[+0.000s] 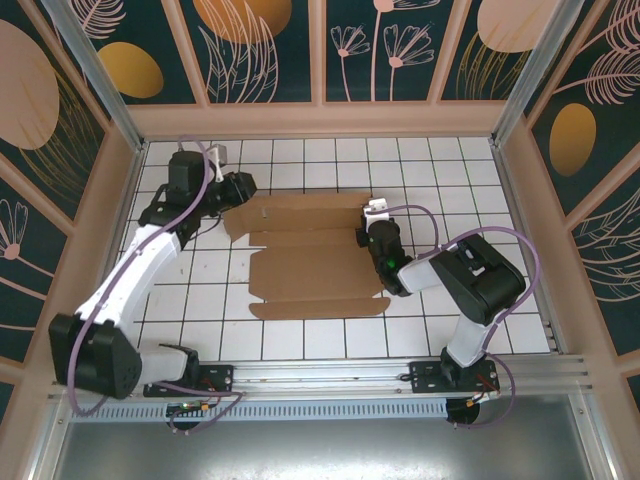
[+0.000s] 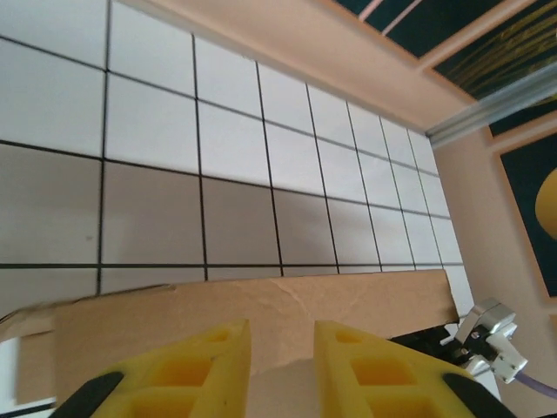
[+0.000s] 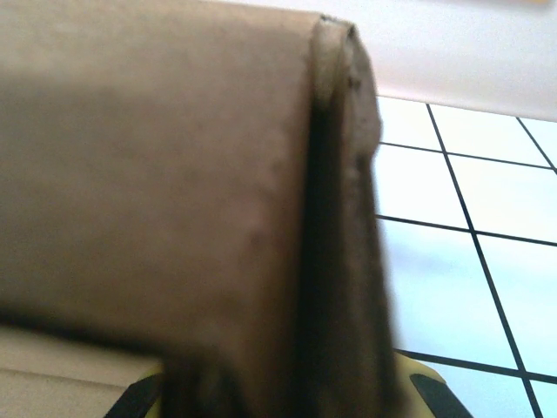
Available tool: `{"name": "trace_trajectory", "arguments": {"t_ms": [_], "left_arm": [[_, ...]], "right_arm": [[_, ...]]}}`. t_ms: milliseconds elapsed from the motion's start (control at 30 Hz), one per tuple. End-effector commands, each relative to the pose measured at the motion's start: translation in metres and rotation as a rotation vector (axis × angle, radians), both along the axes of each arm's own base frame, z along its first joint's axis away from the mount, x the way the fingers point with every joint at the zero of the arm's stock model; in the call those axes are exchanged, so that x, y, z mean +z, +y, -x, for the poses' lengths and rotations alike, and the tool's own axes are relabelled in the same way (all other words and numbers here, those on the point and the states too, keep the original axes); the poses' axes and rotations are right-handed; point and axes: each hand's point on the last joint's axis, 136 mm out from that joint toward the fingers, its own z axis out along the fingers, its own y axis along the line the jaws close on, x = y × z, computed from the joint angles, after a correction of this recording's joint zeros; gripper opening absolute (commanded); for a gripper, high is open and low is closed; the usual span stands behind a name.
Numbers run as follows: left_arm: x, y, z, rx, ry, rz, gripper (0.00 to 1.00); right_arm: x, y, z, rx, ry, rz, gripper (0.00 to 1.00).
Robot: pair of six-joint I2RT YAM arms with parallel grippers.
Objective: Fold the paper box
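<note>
Overhead first: paper box (image 1: 310,255) lies mostly flat as a die-cut sheet mid-desk (image 1: 300,160), between the 2 arms. L fingers (image 1: 240,187) sit at its far-left corner. R fingers (image 1: 365,238) are at the right edge, near its far end. Far strip may be lifted a little; hard to tell. Near flaps lie flat. Judged: early in the fold, edge flaps being raised.

L wrist cam: yellow L fingers (image 2: 196,370) stand apart w/ a narrow gap. Brown flap (image 2: 261,313) is face-on just beyond them, its top edge running across the tiles (image 2: 235,148). No pinch on it as far as seen; can't tell if the tips touch the card.

R wrist cam: R fingers (image 3: 418,387) are clamped on a stood-up flap of the box, seen edge-on w/ a doubled layer at the rim. Very close & blurry.

Doing it well (judgement): R side acts as anchor while L turns the far flap abt its crease, w/o dragging the sheet. Push low near the crease. Card looks light & springy, so it'll likely pop back if let go early. Risks: sheet skating on smooth tiles, or bending off-crease.
</note>
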Motion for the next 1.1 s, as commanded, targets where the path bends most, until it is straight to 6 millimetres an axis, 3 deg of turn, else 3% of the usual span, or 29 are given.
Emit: {"name": "trace_trajectory", "arguments": {"t_ms": [0, 133, 367, 500, 600, 767, 967, 1067], "left_arm": [[-0.009, -0.032, -0.008, -0.096, 0.025, 0.050, 0.24], [-0.029, -0.055, -0.010, -0.134, 0.055, 0.028, 0.23], [-0.092, -0.046, -0.007, -0.086, 0.154, -0.018, 0.21], [-0.109, -0.043, -0.007, -0.063, 0.171, -0.024, 0.21], [-0.108, -0.042, -0.007, -0.060, 0.167, -0.027, 0.21], [-0.084, -0.033, -0.010, -0.033, 0.124, -0.020, 0.26], [-0.058, 0.008, -0.014, 0.060, 0.093, -0.026, 0.36], [-0.059, 0.023, -0.014, 0.101, 0.099, -0.069, 0.39]], "right_arm": [[-0.007, 0.001, 0.002, -0.007, 0.017, 0.025, 0.00], [-0.010, 0.001, 0.003, -0.008, 0.027, 0.029, 0.00], [-0.013, 0.002, 0.002, -0.004, 0.040, 0.022, 0.00], [-0.014, 0.004, 0.001, 0.000, 0.054, 0.019, 0.00], [-0.016, 0.002, 0.000, -0.002, 0.067, 0.012, 0.00], [-0.015, 0.001, -0.001, -0.001, 0.073, 0.014, 0.00], [-0.013, 0.002, -0.001, 0.006, 0.068, 0.022, 0.00], [-0.014, 0.003, -0.001, 0.009, 0.071, 0.023, 0.00]]}}
